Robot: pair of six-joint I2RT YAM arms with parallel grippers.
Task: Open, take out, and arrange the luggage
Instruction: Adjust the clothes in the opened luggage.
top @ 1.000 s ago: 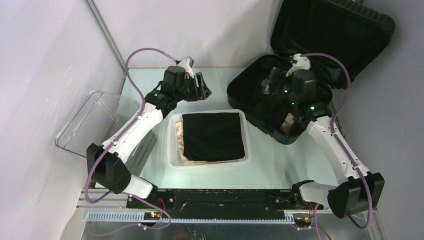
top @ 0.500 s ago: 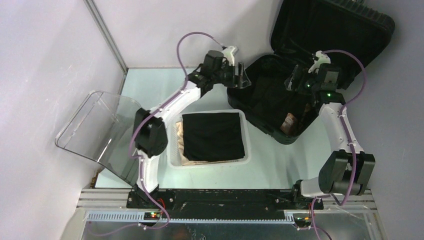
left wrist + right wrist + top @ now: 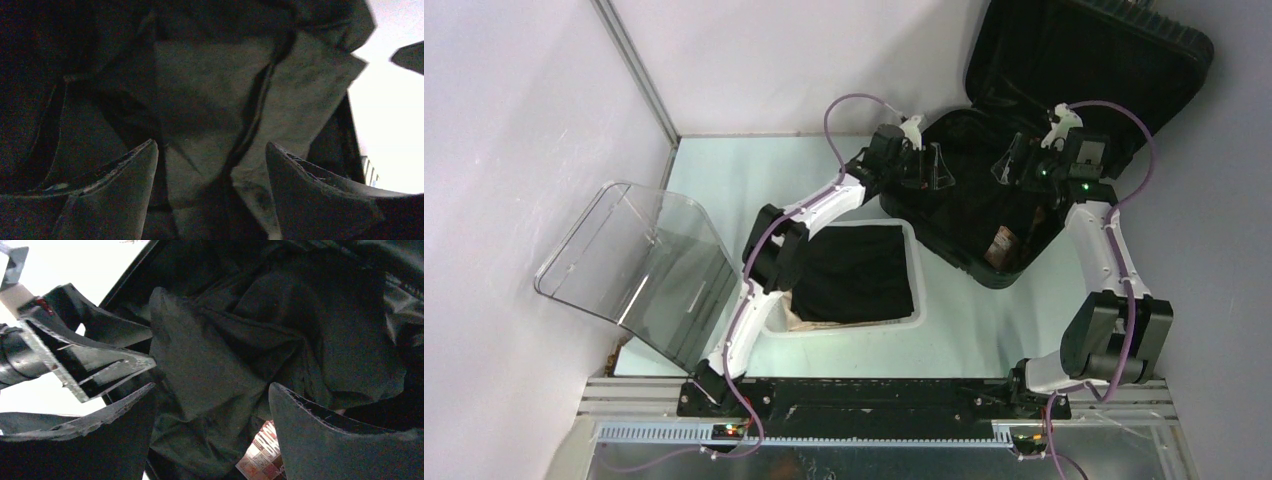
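Ok, we hang left claw (image 3: 210, 146) and right claw (image 3: 211, 386) spread, empty, over the open luggage (image 3: 1079, 60) far right, to grab clothing (image 3: 225, 350).

Pale green table (image 3: 724, 170), three things set directly on top.
Open black suitcase (image 3: 964, 210) at far right corner, lid raised; white basket (image 3: 844, 325) mid-table, just beside suitcase's near-left side; clear plastic bin standing at left, reaching past table edge.
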